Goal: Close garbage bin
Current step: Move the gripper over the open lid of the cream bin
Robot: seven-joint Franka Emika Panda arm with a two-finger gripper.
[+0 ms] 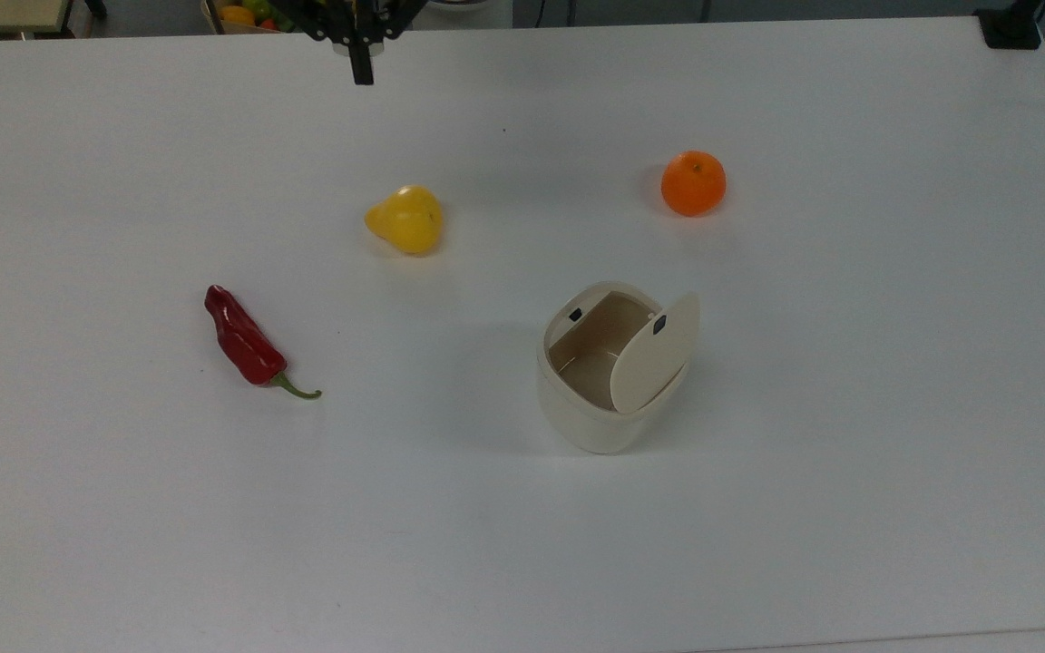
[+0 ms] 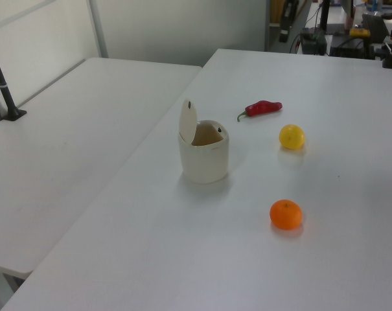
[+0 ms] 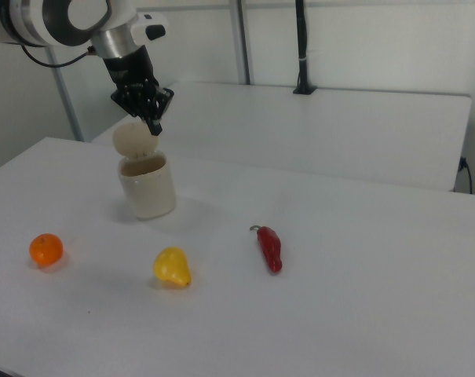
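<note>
Table (image 1: 849, 408): white, matte, wide; second white table (image 2: 59, 155) butted along its edge in the left view.
Garbage bin (image 1: 609, 372): stood near table's middle, lid (image 1: 656, 353) hinged up, inside bare.
Gripper (image 1: 360, 65): hung over table's far edge in the top view; jaws looked pressed together, holding nothing.
Others: orange (image 1: 693, 182), yellow pear (image 1: 406, 219), red chili (image 1: 244, 344), all apart from bin.
Room: pale walls, black pole (image 3: 301, 45) behind.

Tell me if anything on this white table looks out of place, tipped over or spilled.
Nothing is spilled or tipped. The small cream plastic garbage bin stands upright with its flat hinged lid raised. The orange, the yellow pear-shaped fruit and the red chili pepper lie apart on the table, intact.
</note>
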